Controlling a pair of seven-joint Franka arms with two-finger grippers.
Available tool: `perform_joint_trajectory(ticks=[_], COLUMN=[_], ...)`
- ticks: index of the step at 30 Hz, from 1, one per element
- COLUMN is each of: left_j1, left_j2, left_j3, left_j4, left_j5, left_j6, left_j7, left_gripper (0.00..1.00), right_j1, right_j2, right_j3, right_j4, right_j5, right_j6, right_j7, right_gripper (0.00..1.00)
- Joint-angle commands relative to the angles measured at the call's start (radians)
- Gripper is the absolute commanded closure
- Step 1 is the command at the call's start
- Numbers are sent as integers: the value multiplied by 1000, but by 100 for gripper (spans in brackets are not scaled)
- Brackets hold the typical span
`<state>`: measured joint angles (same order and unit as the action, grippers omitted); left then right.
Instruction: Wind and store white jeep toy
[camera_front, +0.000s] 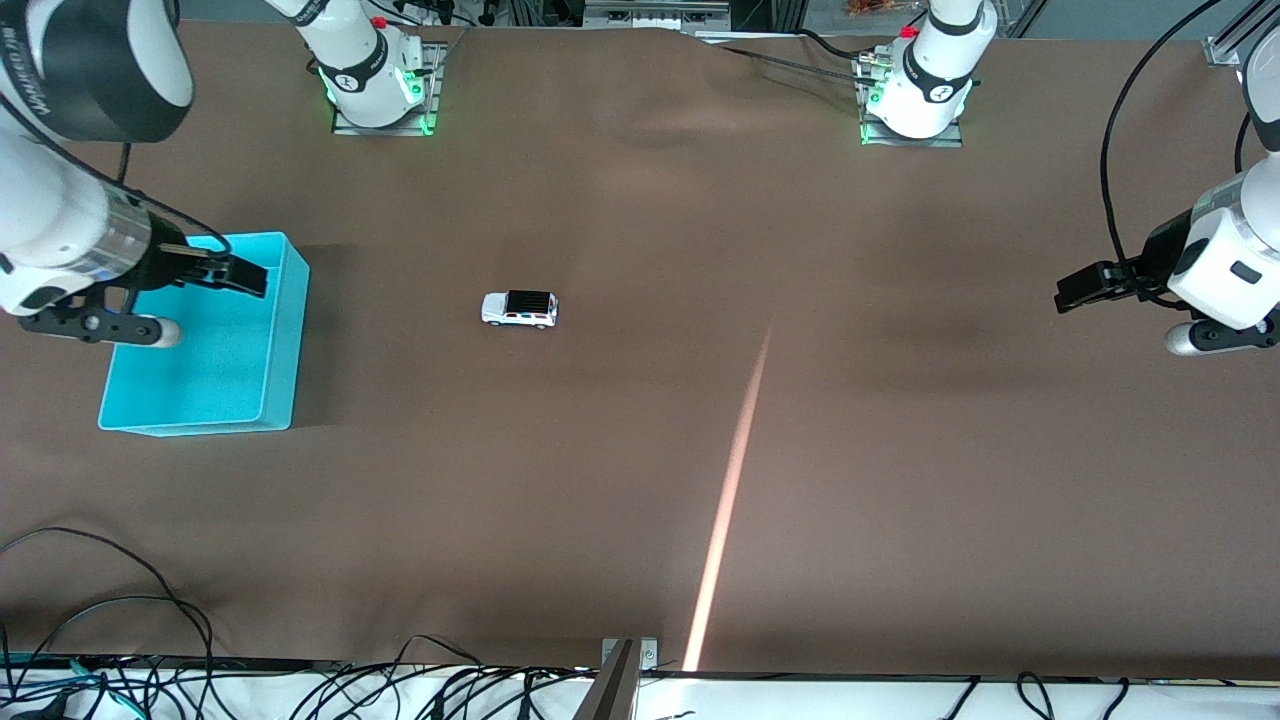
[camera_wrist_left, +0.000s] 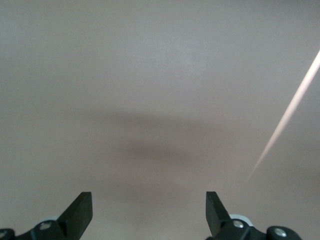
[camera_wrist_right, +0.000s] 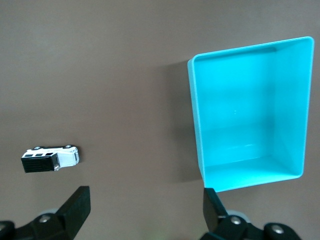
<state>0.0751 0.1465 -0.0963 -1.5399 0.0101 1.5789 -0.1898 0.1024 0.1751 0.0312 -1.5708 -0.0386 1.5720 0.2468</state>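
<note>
The white jeep toy (camera_front: 520, 309) (camera_wrist_right: 50, 157), boxy with a black roof, stands on its wheels on the brown cloth near the table's middle. The turquoise bin (camera_front: 230, 370) (camera_wrist_right: 245, 110) sits at the right arm's end of the table and has nothing in it. My right gripper (camera_front: 248, 277) (camera_wrist_right: 146, 192) hangs open over the bin's edge that faces the jeep, holding nothing. My left gripper (camera_front: 1070, 292) (camera_wrist_left: 149, 197) hangs open over bare cloth at the left arm's end, well apart from the jeep, with nothing between its fingers.
A thin strip of light (camera_front: 735, 480) (camera_wrist_left: 287, 115) runs across the cloth toward the front camera. Cables (camera_front: 120, 690) and a metal bracket (camera_front: 620, 675) lie along the table's near edge. The two arm bases (camera_front: 375, 85) (camera_front: 915, 95) stand at the edge farthest from the front camera.
</note>
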Motion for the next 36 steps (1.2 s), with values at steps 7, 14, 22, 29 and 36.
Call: perform_joint_trajectory(ticks=[7, 14, 22, 29, 36], left_j1=[2, 0, 0, 0, 2], left_j2=[-11, -7, -5, -5, -5], left_j3=[1, 1, 1, 1, 1], left_j4=[-2, 0, 0, 0, 0], left_j5=[7, 7, 7, 7, 7], left_j6=[1, 1, 1, 1, 1], left_j7=[20, 20, 20, 20, 20], left_gripper=[0, 0, 0, 0, 0], right_j1=[23, 26, 20, 22, 28], right_j2=[14, 26, 26, 34, 35], right_j3=[-7, -7, 2, 62, 87], right_j4=[14, 15, -26, -121, -173], right_j5=[55, 74, 92, 91, 91], right_j6=[-9, 5, 72, 201, 284], right_j7=[117, 138, 207, 432, 607], right_gripper=[0, 0, 0, 0, 0])
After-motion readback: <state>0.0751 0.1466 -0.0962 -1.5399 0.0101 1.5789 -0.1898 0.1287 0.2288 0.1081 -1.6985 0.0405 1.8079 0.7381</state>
